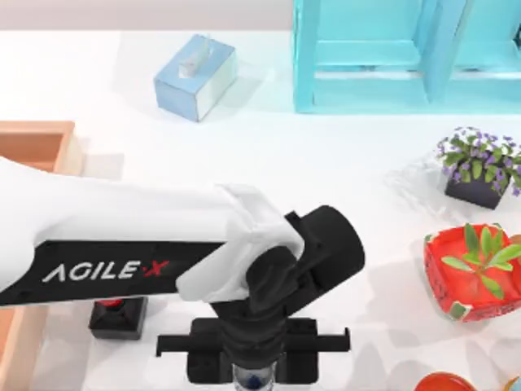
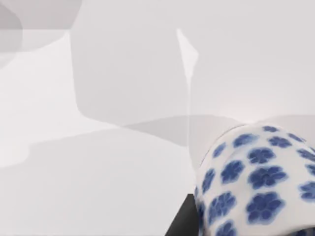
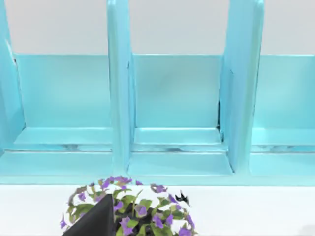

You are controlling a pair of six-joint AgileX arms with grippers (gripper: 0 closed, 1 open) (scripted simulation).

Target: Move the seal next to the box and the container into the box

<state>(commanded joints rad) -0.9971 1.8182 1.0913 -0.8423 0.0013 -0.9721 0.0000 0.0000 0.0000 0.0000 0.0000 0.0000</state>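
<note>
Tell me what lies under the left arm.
Under the left arm sits the seal, its red knob partly covered. The left end effector holds the container. More of the table beneath is hidden.

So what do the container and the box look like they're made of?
The container looks like glazed ceramic, maybe porcelain: smooth white surface with blue flower prints. The box at the table's left edge looks like light orange-brown wood with a matte finish and a thick rim, though no grain is clearly visible.

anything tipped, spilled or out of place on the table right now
Nothing stands out. The seal sits upright beside the box, and the left end effector is at the blue-and-white container, with nothing spilled or tipped.
</note>
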